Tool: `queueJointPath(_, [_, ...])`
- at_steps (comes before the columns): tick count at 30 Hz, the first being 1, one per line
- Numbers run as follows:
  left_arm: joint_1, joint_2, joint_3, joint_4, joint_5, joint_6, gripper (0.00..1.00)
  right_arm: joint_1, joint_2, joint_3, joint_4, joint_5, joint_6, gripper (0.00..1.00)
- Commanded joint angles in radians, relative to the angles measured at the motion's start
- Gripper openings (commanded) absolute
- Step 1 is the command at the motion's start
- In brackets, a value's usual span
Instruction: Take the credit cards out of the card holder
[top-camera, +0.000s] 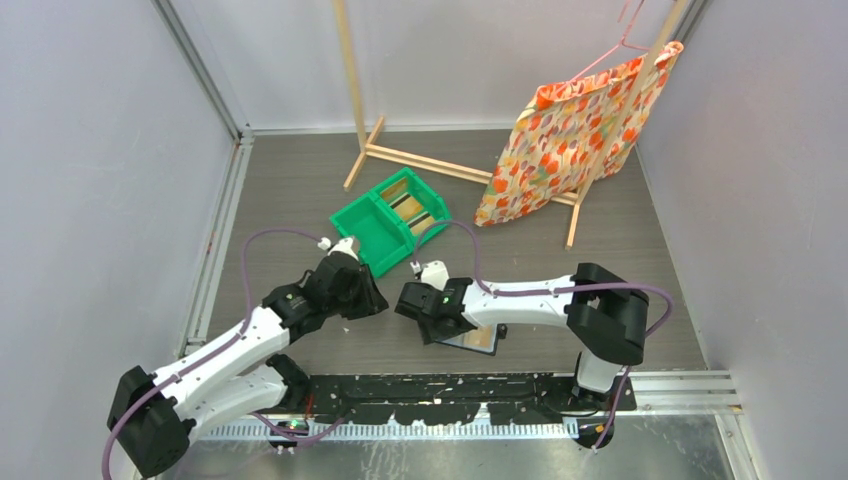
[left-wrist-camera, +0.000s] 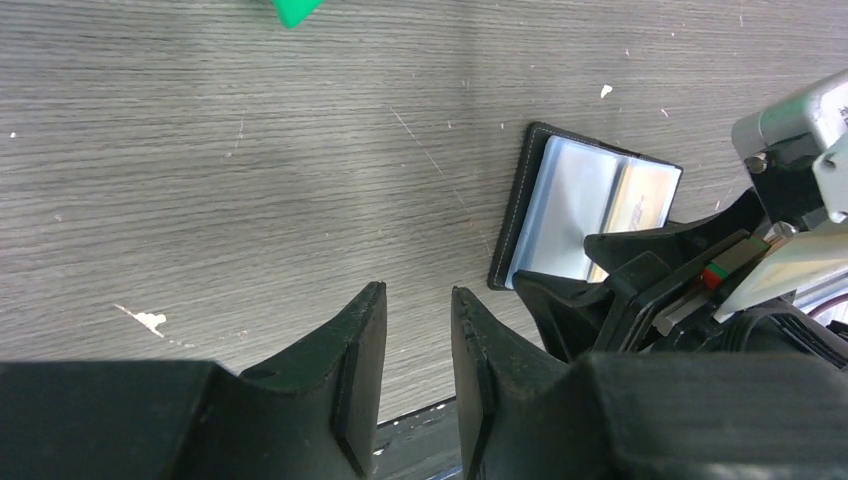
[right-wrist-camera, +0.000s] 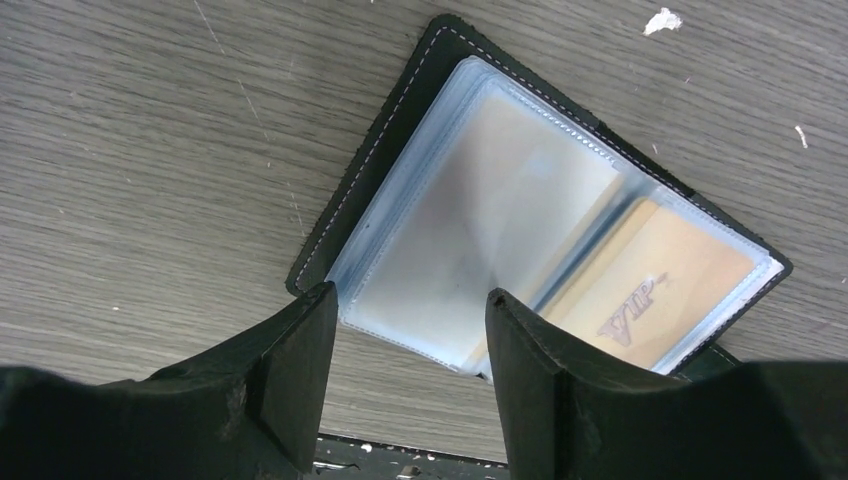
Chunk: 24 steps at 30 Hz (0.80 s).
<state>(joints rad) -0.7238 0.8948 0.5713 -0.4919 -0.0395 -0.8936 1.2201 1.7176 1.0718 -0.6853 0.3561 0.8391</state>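
Observation:
The card holder (right-wrist-camera: 540, 210) lies open and flat on the grey wood table, dark with clear grey-blue pockets. A golden-tan credit card (right-wrist-camera: 655, 285) marked "VIP" sits inside its right pocket; the left pocket looks pale and hazy. My right gripper (right-wrist-camera: 410, 310) is open, hovering just above the holder's near edge, holding nothing. In the top view it (top-camera: 436, 322) covers most of the holder (top-camera: 478, 340). My left gripper (left-wrist-camera: 418, 300) is open a little and empty, left of the holder (left-wrist-camera: 570, 205). In the top view it (top-camera: 368, 300) sits just left of the right gripper.
A green two-compartment bin (top-camera: 390, 218) stands behind the grippers; its corner (left-wrist-camera: 295, 10) shows in the left wrist view. A wooden rack (top-camera: 420, 160) with an orange flowered cloth (top-camera: 570, 135) stands at the back right. The black base rail (top-camera: 450, 390) runs along the near edge.

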Motion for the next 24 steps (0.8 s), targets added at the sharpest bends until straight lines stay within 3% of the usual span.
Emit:
queueJointPath(1, [0.004, -0.003, -0.003, 0.022, 0.008, -0.002, 0.31, -0.011, 0.004, -0.014, 0.028, 0.017, 0.020, 0.57])
queueJointPath(9, [0.004, 0.006, -0.006, 0.031, 0.005, -0.003, 0.31, -0.014, -0.011, -0.015, 0.023, 0.014, 0.014, 0.30])
queueJointPath(14, [0.004, 0.024, -0.002, 0.039, 0.012, 0.001, 0.31, -0.014, -0.043, -0.019, 0.000, 0.031, 0.028, 0.02])
queueJointPath(24, [0.003, 0.074, 0.018, 0.068, 0.034, 0.014, 0.31, -0.013, -0.159, -0.060, -0.076, 0.099, 0.084, 0.01])
